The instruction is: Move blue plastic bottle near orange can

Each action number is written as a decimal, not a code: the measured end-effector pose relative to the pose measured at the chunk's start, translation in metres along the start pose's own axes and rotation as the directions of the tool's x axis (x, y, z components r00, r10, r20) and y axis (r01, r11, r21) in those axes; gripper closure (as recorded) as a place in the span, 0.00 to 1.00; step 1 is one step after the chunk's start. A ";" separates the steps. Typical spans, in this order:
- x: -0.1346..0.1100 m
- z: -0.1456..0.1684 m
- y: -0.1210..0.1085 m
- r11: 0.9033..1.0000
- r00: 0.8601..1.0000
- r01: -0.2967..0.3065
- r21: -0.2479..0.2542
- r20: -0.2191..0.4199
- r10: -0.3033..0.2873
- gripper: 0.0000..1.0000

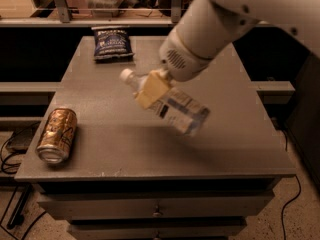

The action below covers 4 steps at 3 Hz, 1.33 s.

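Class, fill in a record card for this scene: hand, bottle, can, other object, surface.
hand: over table middle, gripping bottle near its neck
blue plastic bottle: held tilted, cap toward far left, apparently off the surface
orange can: lying on its side, front left corner, apart from bottle
snack bag: far edge, lying flat
table: grey, drawers below

Grey cabinet (pixel 240 149) with 2 drawers (pixel 125 208) on speckled floor (pixel 306 223), cables (pixel 287 204) beside, dim warm light.

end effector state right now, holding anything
End effector: closed on the blue plastic bottle, held tilted over the middle of the table.
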<state>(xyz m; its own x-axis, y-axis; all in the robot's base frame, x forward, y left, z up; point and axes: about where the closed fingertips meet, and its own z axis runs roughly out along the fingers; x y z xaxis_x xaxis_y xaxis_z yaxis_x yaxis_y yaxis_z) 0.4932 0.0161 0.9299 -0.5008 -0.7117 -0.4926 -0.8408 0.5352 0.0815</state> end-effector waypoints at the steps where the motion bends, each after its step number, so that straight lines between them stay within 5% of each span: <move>1: -0.032 0.023 0.039 0.993 0.994 0.106 -0.048 -0.004 -0.106 1.00; 2: -0.057 0.049 0.066 0.982 0.985 0.172 -0.082 -0.003 -0.173 0.83; 4: -0.064 0.094 0.051 0.993 0.994 0.098 -0.064 -0.037 -0.101 0.36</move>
<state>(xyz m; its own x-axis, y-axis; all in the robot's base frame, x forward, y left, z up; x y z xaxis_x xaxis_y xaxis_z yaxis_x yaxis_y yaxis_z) 0.5015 0.1316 0.8836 -0.4208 -0.7781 -0.4664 -0.8973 0.4326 0.0880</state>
